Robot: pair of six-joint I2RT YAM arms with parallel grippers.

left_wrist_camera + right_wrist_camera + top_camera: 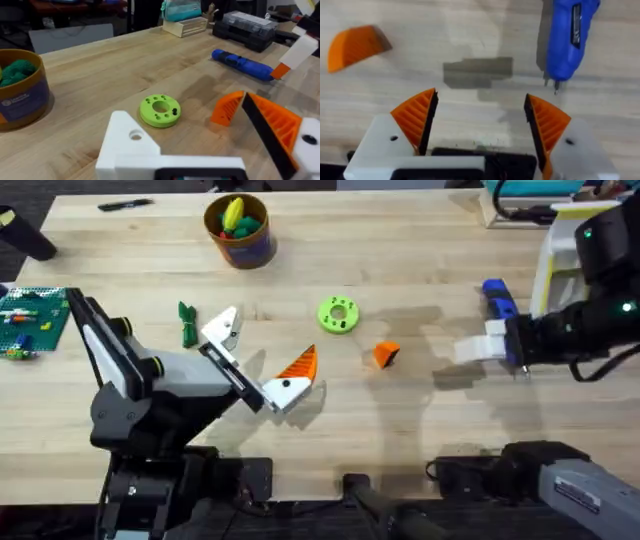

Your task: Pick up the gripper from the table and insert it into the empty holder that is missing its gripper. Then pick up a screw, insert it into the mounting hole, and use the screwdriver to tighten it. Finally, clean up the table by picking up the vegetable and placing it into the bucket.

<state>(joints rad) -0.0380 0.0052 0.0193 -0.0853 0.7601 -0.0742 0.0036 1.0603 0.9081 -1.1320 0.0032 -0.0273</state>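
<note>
From overhead I see the small orange ridged plastic wedge (385, 355) lying loose on the wooden bench (400, 240), between the lime-green disc (338, 314) and my right pincer (470, 350).

My left wrist camera shows the left pincer (210, 135) spread wide and empty, one bare white finger mount (125, 142) lacking its tip.

My right wrist camera shows the right pincer (480, 117) open, holding nothing, with the blue pen-shaped screwdriver (567, 35) beyond it.

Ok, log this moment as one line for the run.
orange tip: loose on table | left tool: open, one mount bare | right tool: open, empty, near screwdriver | green vegetable: still on table
</note>
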